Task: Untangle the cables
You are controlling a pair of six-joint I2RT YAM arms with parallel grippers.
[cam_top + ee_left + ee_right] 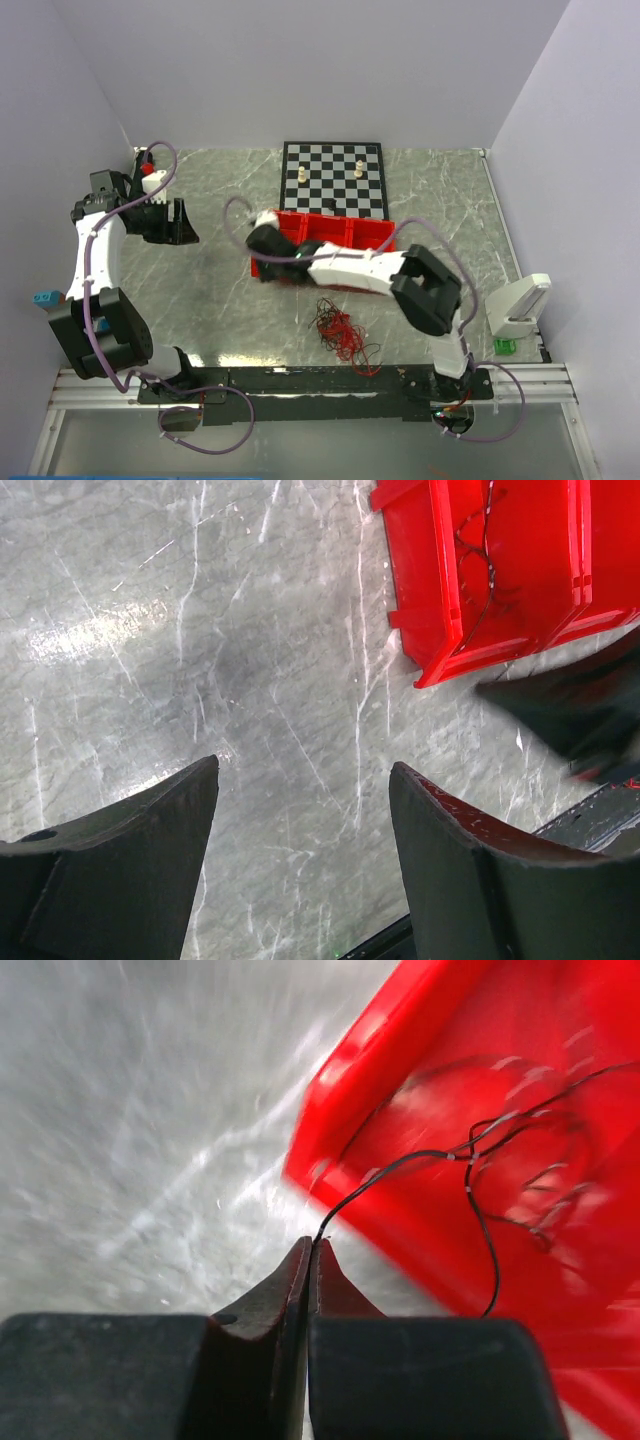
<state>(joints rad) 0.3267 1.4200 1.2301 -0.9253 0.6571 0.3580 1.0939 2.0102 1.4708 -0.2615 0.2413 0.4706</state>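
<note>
Cable (425,1153) diagonal, right hand (312,1245) to bin (470,1020)

A grey marble-patterned tabletop (230,300) fills the middle, closed in by plain pale lilac walls (300,70) at 9, 12 and 3 o'clock. A black-and-white chequered chessboard (332,180) lies toward 12 o'clock. A silver metal rail frame (545,383) runs along 6 o'clock. Soft, even light leaves a dull sheen on the marble.
</note>
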